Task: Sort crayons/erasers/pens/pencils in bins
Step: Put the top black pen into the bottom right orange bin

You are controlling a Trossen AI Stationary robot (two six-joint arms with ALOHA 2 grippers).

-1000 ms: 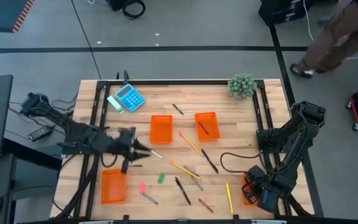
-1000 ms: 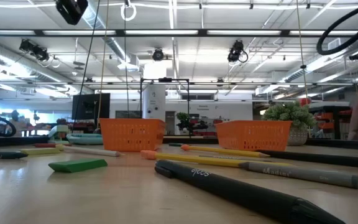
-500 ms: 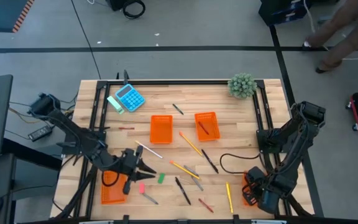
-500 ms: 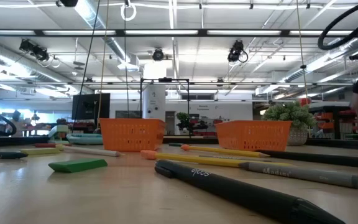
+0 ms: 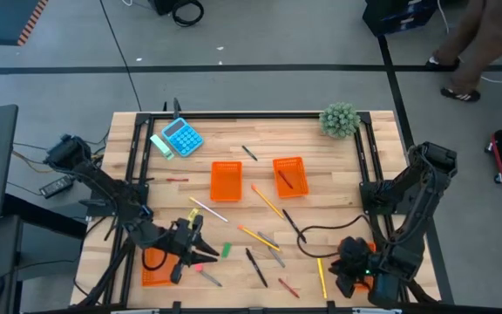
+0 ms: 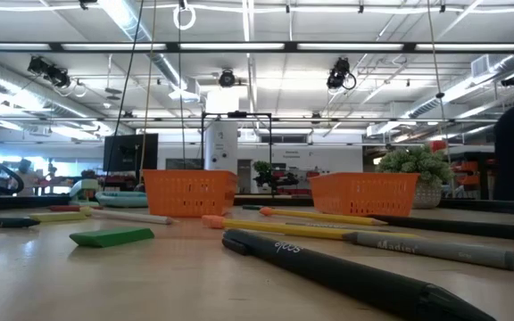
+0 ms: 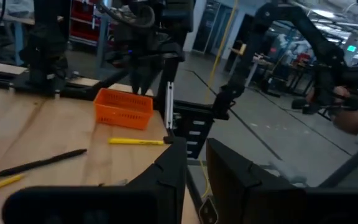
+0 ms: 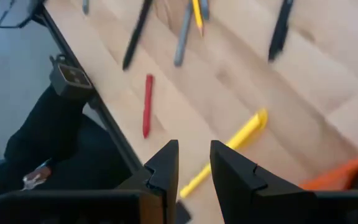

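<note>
Four orange bins: two mid-table, one near left, one near right mostly hidden by my right arm in the high view. Pens, pencils and crayons lie flat between them, among them a black pen, a yellow pen and a red crayon. A pink-capped grey pen and a green eraser lie near the left bin. My left gripper hovers beside the pink-capped pen, its fingers a narrow gap apart, empty. My right gripper hangs above the yellow pen, narrowly open, empty.
A blue calculator and a pale green block lie at the far left, a small plant at the far right. A black cable loops over the table by my right arm. A person walks beyond the far right corner.
My left gripper has gone toward the table's near edge, from beside the mid-table bin to the near left bin and the pink-capped pen. My right gripper has shifted toward the table's left, off the near right bin and toward the yellow pen.
</note>
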